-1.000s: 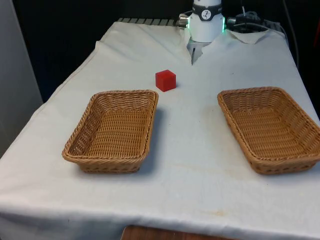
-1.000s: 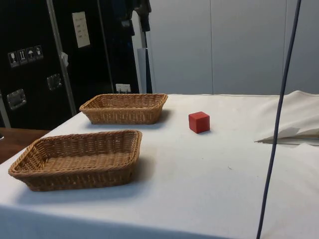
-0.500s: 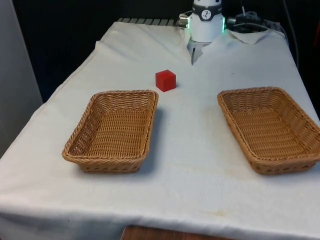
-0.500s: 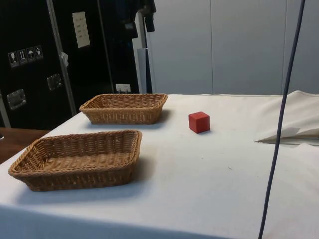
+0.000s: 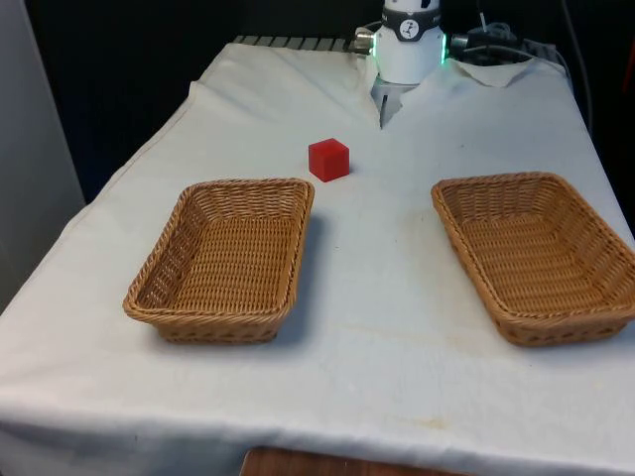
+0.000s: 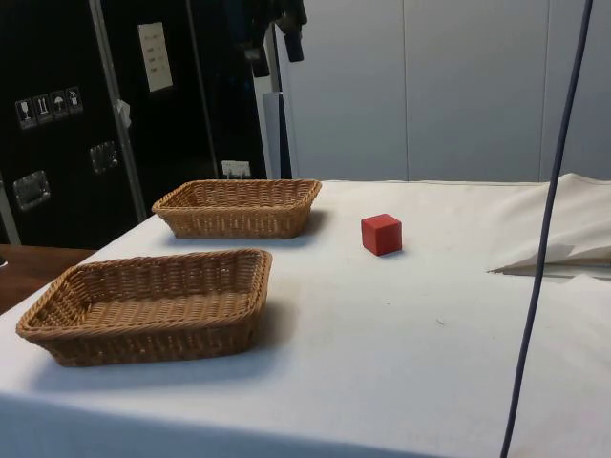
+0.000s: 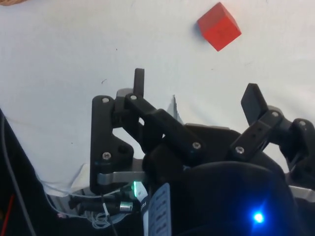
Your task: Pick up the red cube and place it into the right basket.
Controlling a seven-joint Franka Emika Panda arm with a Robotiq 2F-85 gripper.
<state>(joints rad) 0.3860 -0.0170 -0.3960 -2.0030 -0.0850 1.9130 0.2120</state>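
On the front view's left you have one basket [image 5: 223, 260], long axis running near to far, nothing in it. Just beyond its far right corner sits the cube [image 5: 328, 159], flat on the cloth [image 5: 377, 297], close to that basket's rim yet not touching it — free on every side, which gives the fingers room to come down around it. In the side view the cube [image 6: 382, 234] stands just right of the farther basket [image 6: 239, 206].

Moving right, the middle of the table is bare cloth, and then you reach the second basket [image 5: 536, 253] on the front view's right, also with nothing inside. It lies well apart from the cube, so I judge the carry will be a long sideways one. "Right" may be meant from the robot's side or the camera's; the pictures alone don't settle it.

The gripper [image 7: 194, 93] hangs high above the table. In the side view you catch its dark fingers [image 6: 296, 21] far up, over the farther basket's end. From the wrist, the two fingers stand apart with nothing between them, and the cube [image 7: 219, 26] lies ahead, off to one side — not yet lined up. Nothing is grasped; the task is at its start, and I'd say your next move is to centre over the cube and descend.
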